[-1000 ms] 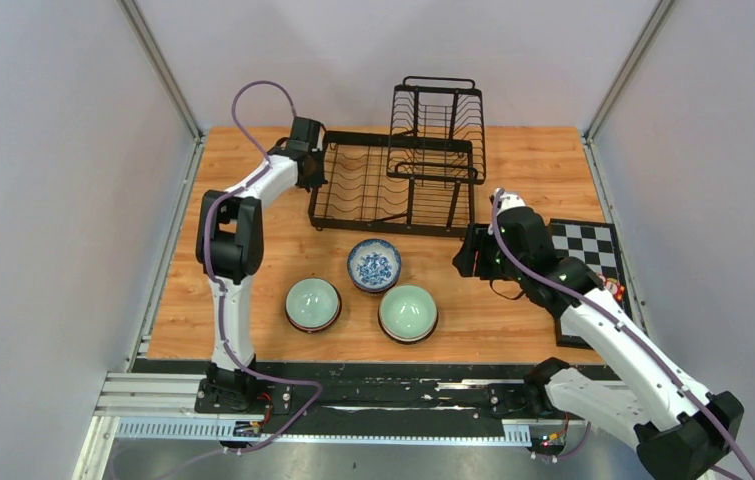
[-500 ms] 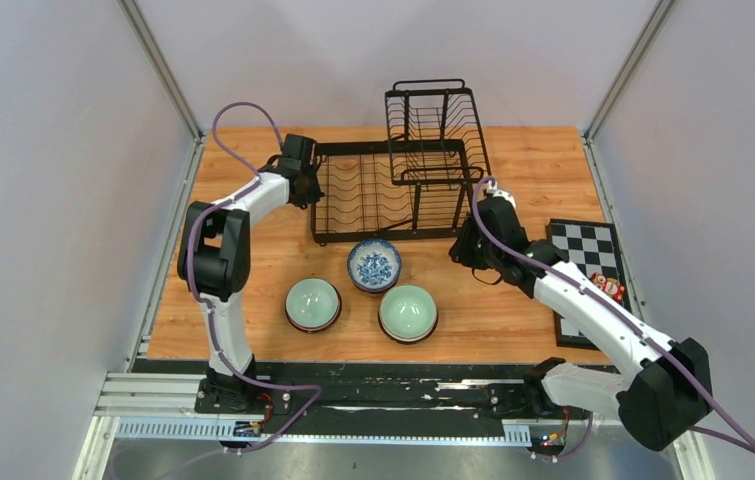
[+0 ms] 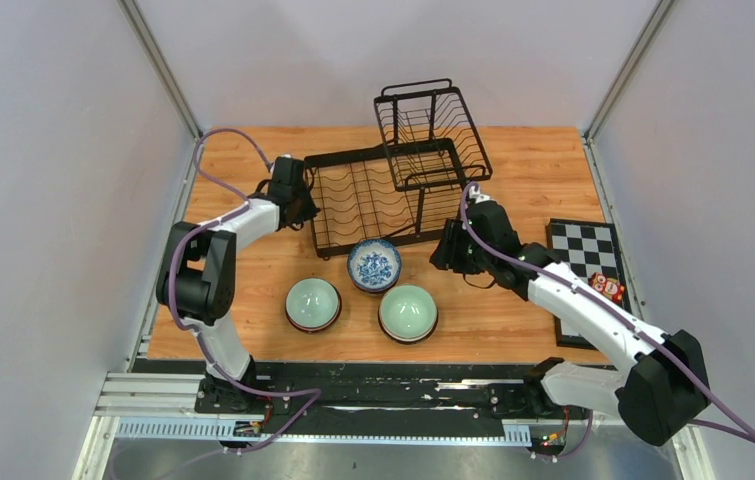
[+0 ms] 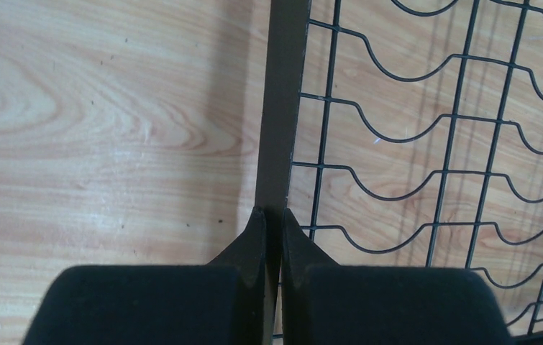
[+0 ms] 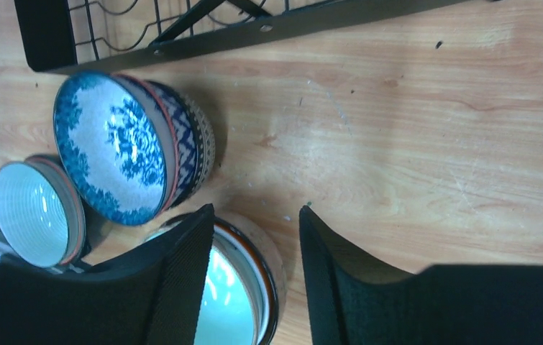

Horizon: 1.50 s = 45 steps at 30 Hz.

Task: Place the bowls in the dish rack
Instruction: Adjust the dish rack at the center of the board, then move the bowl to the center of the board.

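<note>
Left: left hand clamped shut on left rim of dish rack; rack skewed at upper centre of tabletop. Likely step: turning rack, so drag slowly, pinch firm (bowls sit close). Centre: blue-and-white bowl just below rack, green bowls lower, none loaded. Right: right hand half spread, empty. Only left wrist view shows fingers pinching flat bar; only right wrist view shows empty gap.

green bowl: partly behind right tool, cut at bottom edge
dish rack: cropped at top, right, bottom
red item: too small to tell
</note>
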Available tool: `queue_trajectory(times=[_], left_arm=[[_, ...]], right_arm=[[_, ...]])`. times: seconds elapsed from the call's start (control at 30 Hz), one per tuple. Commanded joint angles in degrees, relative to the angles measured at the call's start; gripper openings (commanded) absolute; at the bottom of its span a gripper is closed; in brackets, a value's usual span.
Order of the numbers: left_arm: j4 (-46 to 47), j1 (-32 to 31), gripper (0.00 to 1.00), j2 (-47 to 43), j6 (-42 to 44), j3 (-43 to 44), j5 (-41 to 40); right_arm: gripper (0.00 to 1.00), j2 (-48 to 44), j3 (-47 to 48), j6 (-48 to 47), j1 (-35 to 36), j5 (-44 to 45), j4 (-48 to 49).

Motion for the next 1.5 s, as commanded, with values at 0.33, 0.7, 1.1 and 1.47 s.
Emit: queue_trajectory(times=[0.33,0.7,1.1,1.47], left_arm=[[8.24,-1.06,0.00,-8.78,-11.25,-11.49,2.58],[3.71,-1.07,0.50,-12.44,-6.38,-10.51,-0.19],[-2.37,-1.00,0.67,-22.33,-1.90,-13.18,-4.72],[-2.90,-0.99,0.71,-34.89,-2.49,-23.68,-0.44]], right_arm=[[0.68,-7.61,-3.74,-9.74,6.36,-2.86,-10.32],[0.73,-3.14,-5.06,-6.23,11.55,-1.92,-9.26],[0.72,2.94,-8.12,-2.16,12.42,-3.38,-3.88],[0.54,4.17,-10.30,-0.10,13.91,-3.89,-1.99]])
